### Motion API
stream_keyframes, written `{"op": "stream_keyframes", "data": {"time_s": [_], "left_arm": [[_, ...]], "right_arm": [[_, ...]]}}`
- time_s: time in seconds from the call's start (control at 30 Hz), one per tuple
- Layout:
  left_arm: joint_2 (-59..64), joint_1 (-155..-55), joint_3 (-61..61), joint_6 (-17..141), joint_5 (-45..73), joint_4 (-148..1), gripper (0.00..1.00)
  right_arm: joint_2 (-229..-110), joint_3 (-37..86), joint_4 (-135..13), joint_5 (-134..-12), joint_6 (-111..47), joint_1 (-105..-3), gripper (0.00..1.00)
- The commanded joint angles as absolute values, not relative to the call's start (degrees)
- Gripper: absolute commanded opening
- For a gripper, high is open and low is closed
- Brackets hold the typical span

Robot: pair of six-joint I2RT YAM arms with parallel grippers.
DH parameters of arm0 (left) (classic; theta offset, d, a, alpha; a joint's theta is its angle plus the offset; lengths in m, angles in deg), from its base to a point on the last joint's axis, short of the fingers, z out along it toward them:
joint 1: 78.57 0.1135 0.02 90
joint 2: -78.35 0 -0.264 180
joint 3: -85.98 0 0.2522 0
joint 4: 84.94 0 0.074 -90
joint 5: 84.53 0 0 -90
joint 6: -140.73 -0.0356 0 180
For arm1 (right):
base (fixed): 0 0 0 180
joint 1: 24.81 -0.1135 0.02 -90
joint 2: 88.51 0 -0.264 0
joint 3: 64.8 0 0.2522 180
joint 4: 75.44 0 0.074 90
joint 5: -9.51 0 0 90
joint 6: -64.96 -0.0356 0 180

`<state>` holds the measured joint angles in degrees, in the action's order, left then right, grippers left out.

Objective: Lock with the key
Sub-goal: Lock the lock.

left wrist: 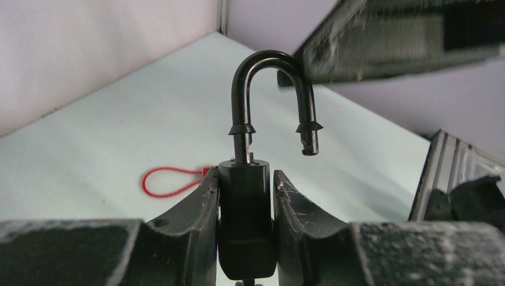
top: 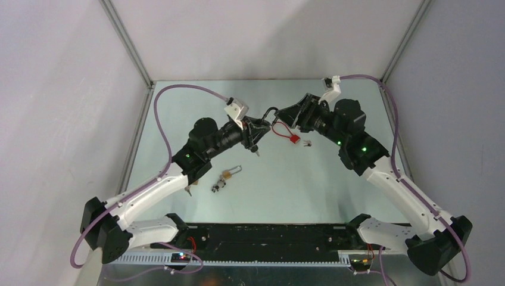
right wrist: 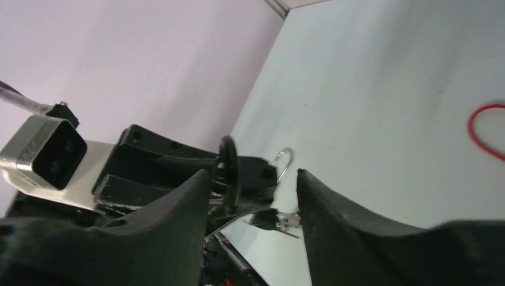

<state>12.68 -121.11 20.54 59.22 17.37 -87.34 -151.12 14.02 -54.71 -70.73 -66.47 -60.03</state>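
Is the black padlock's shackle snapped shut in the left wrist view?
No, the shackle stands raised, its free end hanging clear of the padlock body.

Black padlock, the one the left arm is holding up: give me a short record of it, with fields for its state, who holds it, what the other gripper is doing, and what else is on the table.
item: black padlock
shackle: open, one end free above the body
held by: left gripper, fingers clamped on the body
right gripper: jaws apart, close beside the shackle, gripping nothing
on the table: red loop under the two grippers; brass padlock nearer the left arm
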Motion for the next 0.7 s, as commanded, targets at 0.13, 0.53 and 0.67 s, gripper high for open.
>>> {"op": "stream_keyframes", "data": {"time_s": [0.13, 0.53, 0.67], "left_arm": [[19.8, -119.3, 20.8, 54.8, 31.4, -82.5, 0.00], [19.5, -119.2, 17.0, 50.8, 37.6, -72.1, 0.00], [19.7, -119.2, 16.8, 49.5, 38.5, -71.7, 0.00]], "right_arm": [[-145.2, 12.4, -56.1, -53.0, -56.8, -49.8, 0.79], [-146.0, 14.1, -52.6, -42.4, -49.7, -52.3, 0.78], [-147.1, 14.4, -49.1, -42.2, -45.8, -53.5, 0.68]]}}
